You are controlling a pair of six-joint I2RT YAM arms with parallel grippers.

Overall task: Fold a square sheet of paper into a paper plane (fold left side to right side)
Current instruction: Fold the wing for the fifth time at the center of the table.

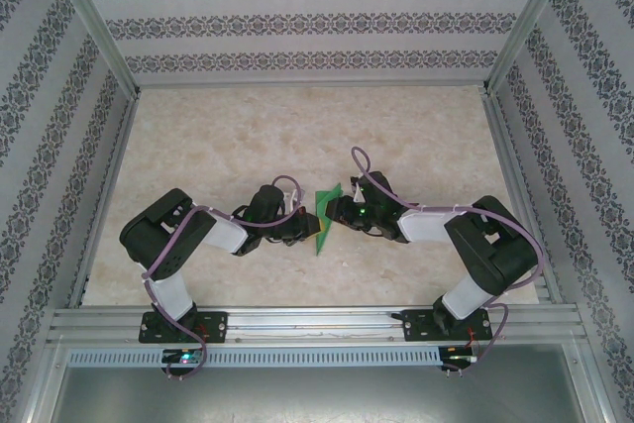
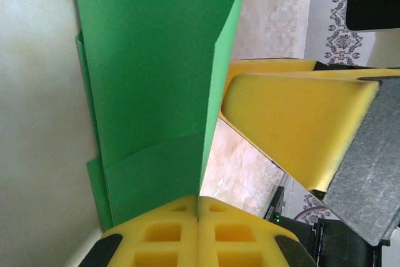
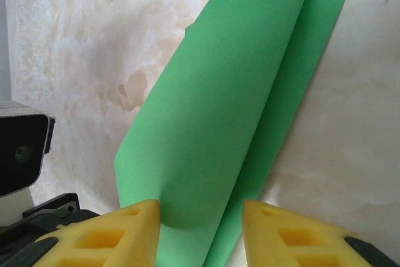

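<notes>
Item: sheet of paper (image 1: 325, 215), bright green, matte, folded into a long narrow layered shape with one end pointed. Location: middle of the bench (image 1: 248, 136), a pale marbled surface, in the gap between the two claws. From above, one flap stands lifted off the bench. The left wrist view shows that flap rising as a broad plane, with a straight free edge running up from the fingertips, and stepped lower layers lying flat on the bench to the left. The right wrist view shows a lengthwise crease, with the upper layer bowed upward near the camera. Left claw (image 2: 198, 220): yellow padded tips pressed together, clamping the near edge of the raised flap. Right claw (image 3: 200, 232): yellow tips apart and straddling the end of the paper. The bowed layer lies against or just beside one tip, and there is a clear gap at the other, so nothing is gripped. The right claw's fingers (image 2: 294, 123) face the left wrist camera from across the flap, close to it. Surroundings: patterned wall panels (image 1: 297, 22) on three sides and an aluminium rail (image 1: 317, 324) along the near edge, carrying both arm bases.
</notes>
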